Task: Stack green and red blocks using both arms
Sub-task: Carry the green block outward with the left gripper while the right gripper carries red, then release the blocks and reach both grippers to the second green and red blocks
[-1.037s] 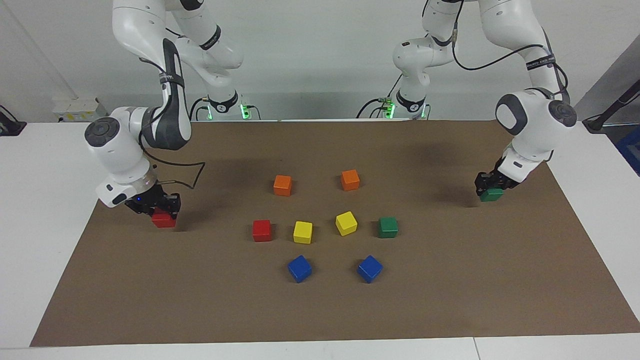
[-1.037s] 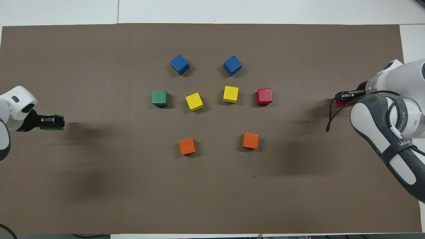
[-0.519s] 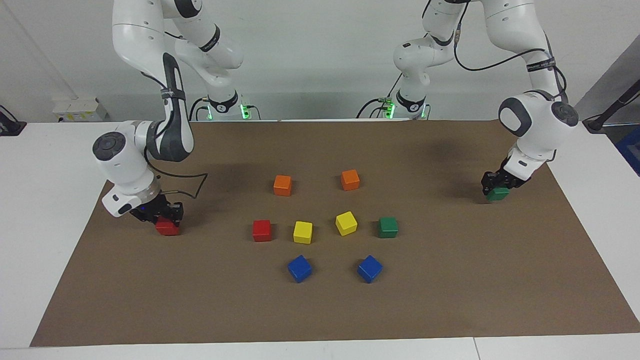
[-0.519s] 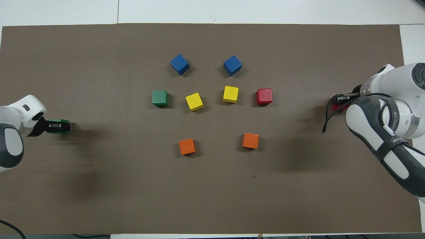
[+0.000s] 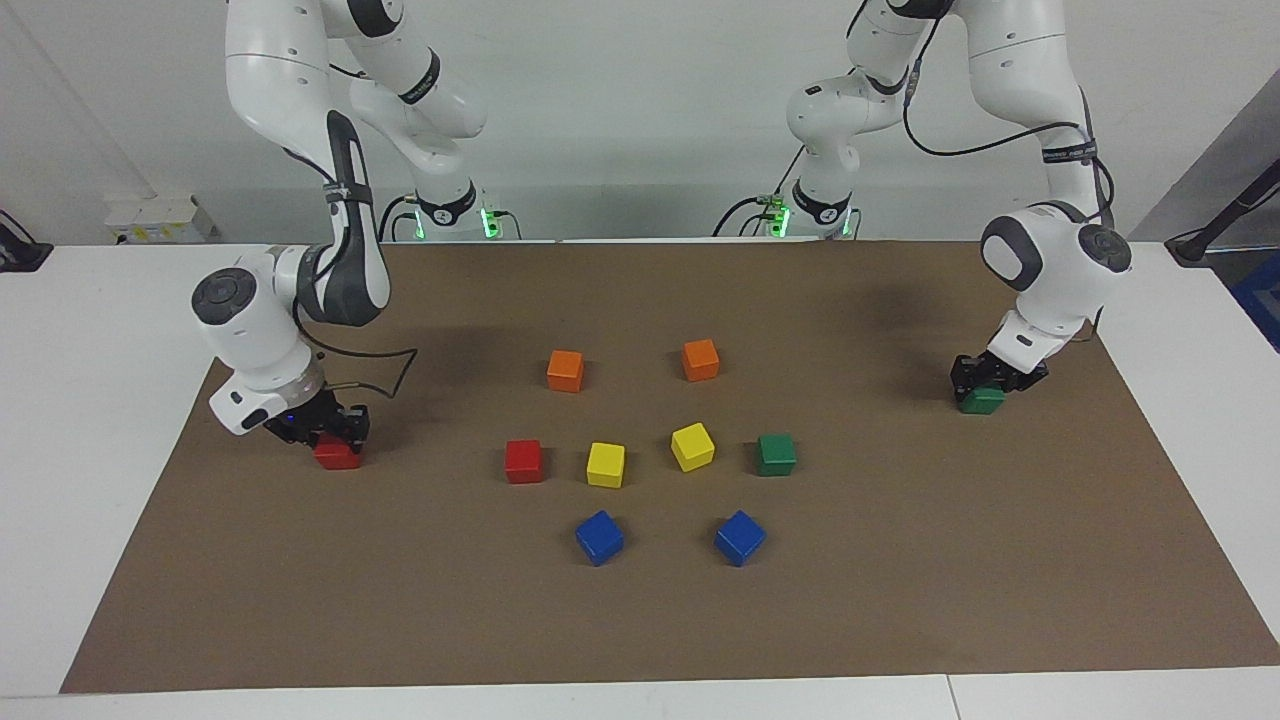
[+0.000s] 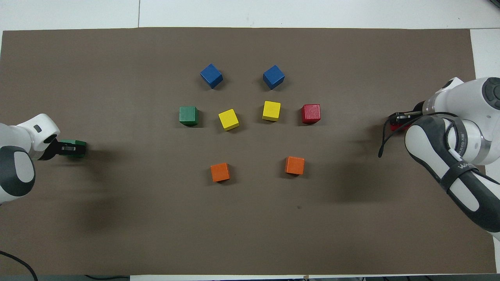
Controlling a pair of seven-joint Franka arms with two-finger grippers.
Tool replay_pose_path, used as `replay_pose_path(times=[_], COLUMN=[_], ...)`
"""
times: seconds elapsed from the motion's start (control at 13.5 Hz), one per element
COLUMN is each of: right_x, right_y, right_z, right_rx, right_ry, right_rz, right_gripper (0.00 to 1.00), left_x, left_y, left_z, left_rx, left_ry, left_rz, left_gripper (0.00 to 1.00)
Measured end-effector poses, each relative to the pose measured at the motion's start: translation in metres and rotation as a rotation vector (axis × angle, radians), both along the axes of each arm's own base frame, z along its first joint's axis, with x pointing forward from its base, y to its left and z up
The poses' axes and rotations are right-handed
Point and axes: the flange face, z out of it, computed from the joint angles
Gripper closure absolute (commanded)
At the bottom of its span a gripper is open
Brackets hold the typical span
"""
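I see the left gripper (image 5: 985, 383) clamped on a green block (image 5: 982, 401) low at the left arm's end of the mat (image 5: 640, 620), and the right gripper (image 5: 322, 432) clamped on a red block (image 5: 337, 455) at the right arm's end. Farther out, a loose green block (image 5: 776, 454) and red block (image 5: 523, 461) flank two yellow blocks (image 5: 649, 456). I judge this the set-down step; next, open and let go of each on the mat

No legible text — arm-band (image 6: 465, 169) lettering too small to read.

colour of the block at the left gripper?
Dark green block at the left gripper; facing view shows it best.
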Motion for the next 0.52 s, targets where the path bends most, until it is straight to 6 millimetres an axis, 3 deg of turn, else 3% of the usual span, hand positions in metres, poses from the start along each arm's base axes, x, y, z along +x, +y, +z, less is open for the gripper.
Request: replay_pose_path(times=[0.15, 0.22, 0.37, 0.52], right_x=[0.001, 0.001, 0.002, 0.005], right_y=[0.0, -0.001, 0.0, 0.011], right_z=[0.009, 0.025, 0.085, 0.15], right_rx=[-0.005, -0.009, -0.019, -0.028], right_ry=[-0.002, 0.007, 0.031, 0.025], right_rz=[0.022, 0.027, 0.031, 0.042], right_gripper=[0.0, 0.0, 0.0, 0.0], left_x=[-0.001, -0.001, 0.007, 0.027], left_y=[0.007, 0.011, 0.015, 0.014], left_z=[0.0, 0.001, 0.017, 0.055], left_rx=[0.002, 0.002, -0.002, -0.011], left_ry=[-0.001, -0.002, 0.007, 0.022], left_rz=[-0.02, -0.025, -0.034, -0.049], left_gripper=[0.0, 0.0, 0.0, 0.0])
